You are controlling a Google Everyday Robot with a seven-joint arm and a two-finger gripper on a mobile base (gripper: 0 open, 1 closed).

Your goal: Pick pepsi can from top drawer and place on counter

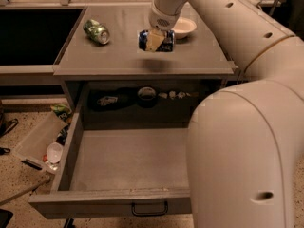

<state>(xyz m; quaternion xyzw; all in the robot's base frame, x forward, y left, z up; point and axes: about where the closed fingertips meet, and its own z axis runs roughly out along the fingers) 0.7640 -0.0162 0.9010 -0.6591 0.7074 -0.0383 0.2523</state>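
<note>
The pepsi can [166, 40] is dark blue and lies sideways in my gripper [155, 40], over the middle of the grey counter [118, 56]. The gripper is shut on the can, with a pale finger [154, 40] across its front. A shadow lies on the counter just below the can, so it seems slightly above the surface. The top drawer [118, 158] is pulled fully open below the counter, with a black handle [149, 209] on its front panel. Its grey floor holds nothing.
A green can [97, 31] lies on its side at the counter's left. A white bowl [184, 27] sits right behind the gripper. My large white arm [242, 127] covers the right side of the view. Clutter lies on the speckled floor at the left [42, 146].
</note>
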